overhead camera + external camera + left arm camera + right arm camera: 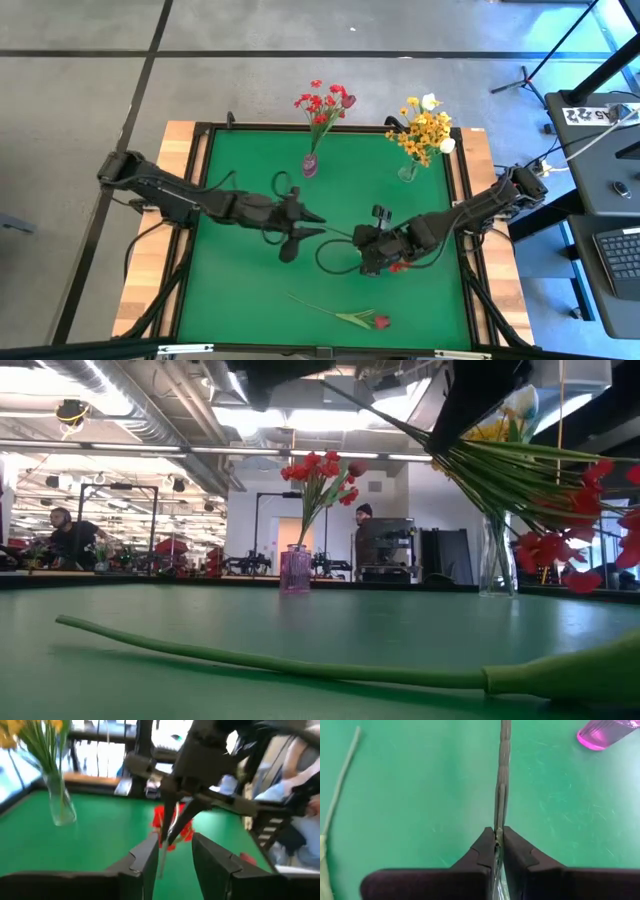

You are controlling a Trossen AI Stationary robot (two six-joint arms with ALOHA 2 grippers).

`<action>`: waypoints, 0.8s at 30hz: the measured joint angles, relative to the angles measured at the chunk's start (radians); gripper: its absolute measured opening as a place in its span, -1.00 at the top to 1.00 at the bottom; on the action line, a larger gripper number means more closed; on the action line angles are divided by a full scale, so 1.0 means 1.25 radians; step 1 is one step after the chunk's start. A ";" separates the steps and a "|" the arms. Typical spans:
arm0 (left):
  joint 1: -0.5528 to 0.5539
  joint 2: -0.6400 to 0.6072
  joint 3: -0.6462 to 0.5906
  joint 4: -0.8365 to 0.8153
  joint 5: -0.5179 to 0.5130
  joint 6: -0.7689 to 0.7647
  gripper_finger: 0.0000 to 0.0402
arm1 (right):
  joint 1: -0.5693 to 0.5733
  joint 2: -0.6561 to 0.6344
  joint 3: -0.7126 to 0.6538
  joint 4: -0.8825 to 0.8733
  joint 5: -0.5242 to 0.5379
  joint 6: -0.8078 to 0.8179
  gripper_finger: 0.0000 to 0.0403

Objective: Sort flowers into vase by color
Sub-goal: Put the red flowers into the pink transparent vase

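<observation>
My right gripper (362, 243) hangs over the mat's middle, shut on a red-blossomed flower (400, 266) with a green stem. The stem's bare end (162, 856) stands between the open fingers of my left gripper (305, 232); whether it touches them I cannot tell. A pink vase (310, 163) at the far side holds red flowers. A clear vase (408, 172) to its right holds yellow and white ones. A dark red bud on a long stem (345, 317) lies flat on the mat near the front edge. My right gripper pinches the flower's green stem (499, 831) between its two fingers, some way back from the blossoms. The fingers slant down from the table's right. The flower is lifted clear of the mat: its bare stem runs on toward my left gripper, and its red blossoms (560, 545) hang lower on the other side.
The green mat (240, 290) has a raised dark frame (195, 200), with wooden table edges left and right. Cables loop beside both grippers. People and equipment show in the room beyond the far edge.
</observation>
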 joint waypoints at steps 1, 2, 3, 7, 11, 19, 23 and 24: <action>0.007 0.019 0.029 -0.040 0.002 -0.008 0.41 | 0.000 0.001 -0.001 -0.008 0.002 -0.004 0.90; 0.014 0.037 0.055 -0.088 0.001 -0.015 0.40 | 0.001 0.006 -0.001 -0.016 0.008 -0.013 0.90; 0.022 0.058 0.082 -0.132 0.001 -0.026 0.40 | 0.002 0.011 -0.001 -0.022 0.018 -0.019 0.90; 0.061 0.134 0.175 -0.282 0.054 -0.069 0.39 | 0.002 0.038 -0.001 -0.044 0.031 -0.053 0.90; 0.094 0.194 0.214 -0.310 0.187 -0.091 0.39 | 0.002 0.072 -0.001 -0.061 0.038 -0.074 0.90; 0.127 0.248 0.229 -0.310 0.282 -0.113 0.39 | 0.002 0.111 -0.002 -0.054 0.072 -0.109 0.89; 0.134 0.254 0.229 -0.324 0.303 -0.120 0.39 | 0.002 0.111 -0.002 -0.047 0.096 -0.121 0.89; 0.134 0.254 0.229 -0.328 0.306 -0.126 0.39 | 0.002 0.111 -0.002 -0.048 0.107 -0.121 0.89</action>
